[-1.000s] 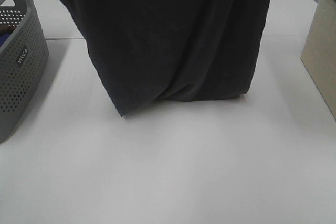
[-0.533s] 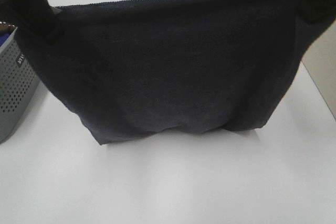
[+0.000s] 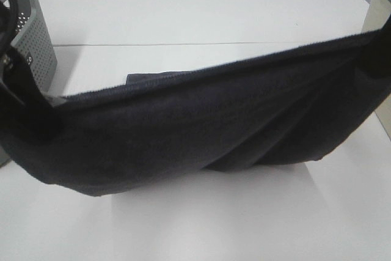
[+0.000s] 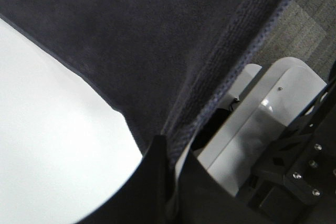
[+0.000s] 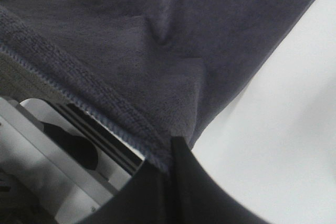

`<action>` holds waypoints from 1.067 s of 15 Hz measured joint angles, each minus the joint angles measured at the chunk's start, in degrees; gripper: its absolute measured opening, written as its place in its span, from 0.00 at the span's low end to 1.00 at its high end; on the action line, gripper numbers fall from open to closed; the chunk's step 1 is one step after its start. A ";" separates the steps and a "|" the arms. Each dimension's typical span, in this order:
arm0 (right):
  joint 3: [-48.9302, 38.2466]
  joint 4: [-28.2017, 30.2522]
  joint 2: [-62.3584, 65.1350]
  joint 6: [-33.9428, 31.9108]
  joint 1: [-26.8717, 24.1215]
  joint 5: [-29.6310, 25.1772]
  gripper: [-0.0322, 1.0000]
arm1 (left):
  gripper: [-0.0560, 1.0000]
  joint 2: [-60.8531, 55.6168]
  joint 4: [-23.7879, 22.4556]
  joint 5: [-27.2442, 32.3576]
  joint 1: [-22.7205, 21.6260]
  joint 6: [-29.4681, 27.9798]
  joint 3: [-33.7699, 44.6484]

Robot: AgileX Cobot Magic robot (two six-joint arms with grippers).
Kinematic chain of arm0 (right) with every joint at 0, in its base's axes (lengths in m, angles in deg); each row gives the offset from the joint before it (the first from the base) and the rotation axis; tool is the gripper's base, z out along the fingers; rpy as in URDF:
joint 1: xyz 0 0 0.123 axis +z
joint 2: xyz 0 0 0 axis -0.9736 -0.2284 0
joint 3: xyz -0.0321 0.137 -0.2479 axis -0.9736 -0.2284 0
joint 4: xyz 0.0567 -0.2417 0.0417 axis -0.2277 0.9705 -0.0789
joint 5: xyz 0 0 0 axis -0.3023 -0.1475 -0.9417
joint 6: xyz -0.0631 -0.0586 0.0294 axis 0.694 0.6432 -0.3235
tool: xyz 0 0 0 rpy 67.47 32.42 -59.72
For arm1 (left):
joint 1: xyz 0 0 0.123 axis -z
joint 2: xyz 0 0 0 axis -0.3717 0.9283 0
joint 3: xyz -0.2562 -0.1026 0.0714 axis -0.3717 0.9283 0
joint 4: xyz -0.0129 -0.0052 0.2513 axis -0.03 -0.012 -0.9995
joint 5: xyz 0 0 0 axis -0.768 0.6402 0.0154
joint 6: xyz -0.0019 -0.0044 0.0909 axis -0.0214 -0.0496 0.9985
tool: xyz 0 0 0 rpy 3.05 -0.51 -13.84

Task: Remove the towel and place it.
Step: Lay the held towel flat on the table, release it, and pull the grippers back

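Note:
The dark charcoal towel (image 3: 195,132) hangs stretched wide between my two grippers. Its lower part lies on the white table (image 3: 201,224) and a fold of it shows behind the top hem. My left gripper (image 3: 15,80) holds the left top corner low near the grey basket. My right gripper (image 3: 376,50) holds the right top corner, higher. In the left wrist view the gripper (image 4: 170,153) is shut on the towel's hemmed edge (image 4: 247,30). In the right wrist view the gripper (image 5: 168,153) is shut on the towel's hem (image 5: 79,93).
A grey perforated basket (image 3: 36,35) stands at the left edge behind my left arm. A beige bin (image 3: 382,10) stands at the right edge. White table surface extends in front of the towel and behind it.
Both grippers have come down and toward the front with the towel. The top hem has dropped, the left side lowest, and more of the towel now rests on the table.

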 joint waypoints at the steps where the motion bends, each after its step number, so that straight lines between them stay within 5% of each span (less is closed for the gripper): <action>1: -2.06 -1.03 0.00 -0.69 0.00 0.00 0.04 | 0.05 0.00 0.92 -0.06 0.00 0.00 1.89; 8: -20.51 -8.42 0.06 -1.20 0.00 0.17 0.04 | 0.05 0.69 5.96 0.06 3.67 0.34 13.81; 12: -28.99 -10.26 0.11 -1.60 0.00 0.11 0.04 | 0.05 7.22 5.73 0.29 9.85 0.40 15.01; 16: -31.57 -10.83 0.06 -4.24 0.00 0.29 0.04 | 0.05 14.38 6.76 0.11 10.71 0.40 15.01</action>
